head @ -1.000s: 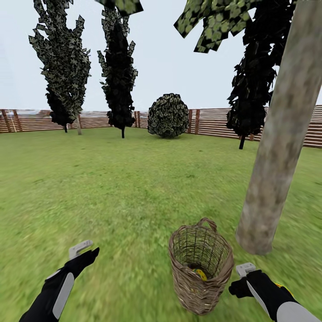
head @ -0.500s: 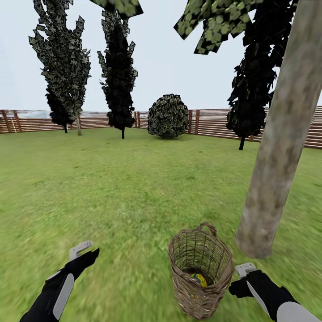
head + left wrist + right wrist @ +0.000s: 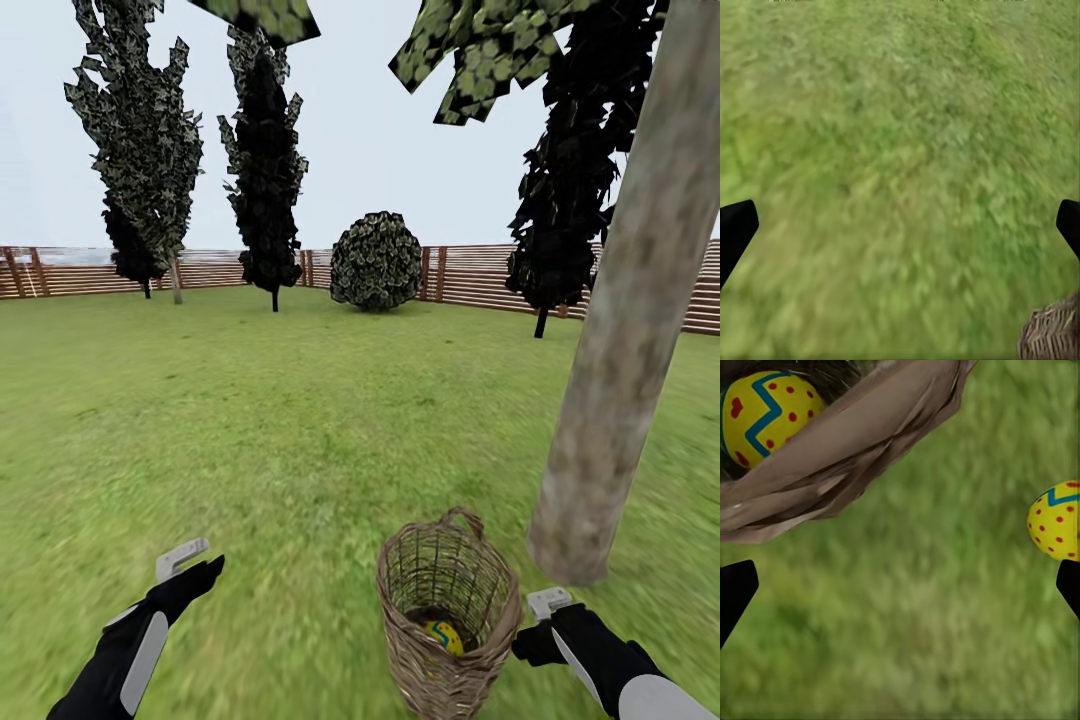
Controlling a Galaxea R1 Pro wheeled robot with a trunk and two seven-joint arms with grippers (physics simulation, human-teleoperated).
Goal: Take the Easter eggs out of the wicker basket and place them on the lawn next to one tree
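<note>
Here the unloading looks partly done, as far as I can judge. In the head view the basket stands upright on the lawn, at about 8 o'clock from the foot of the tree and just beside it. One egg shows at the bottom of the basket. The right wrist view catches that egg over the basket's rim, and a second egg already lying on the grass, well apart from the basket. The third egg I cannot place.

The right gripper hangs close at the basket's 3 o'clock side. Its dark finger tips stand wide apart in the wrist view with nothing between them, so it is released and empty. The left gripper hovers over bare grass well off at the basket's 9 o'clock, likewise spread and empty; its wrist view shows grass and a corner of the wicker.

The next move, I'd say, is to lift the right gripper over the rim, drop it down inside, close on the egg and carry it to the grass by the trunk. The basket is narrow and light, so a sideways nudge could tip it.
</note>
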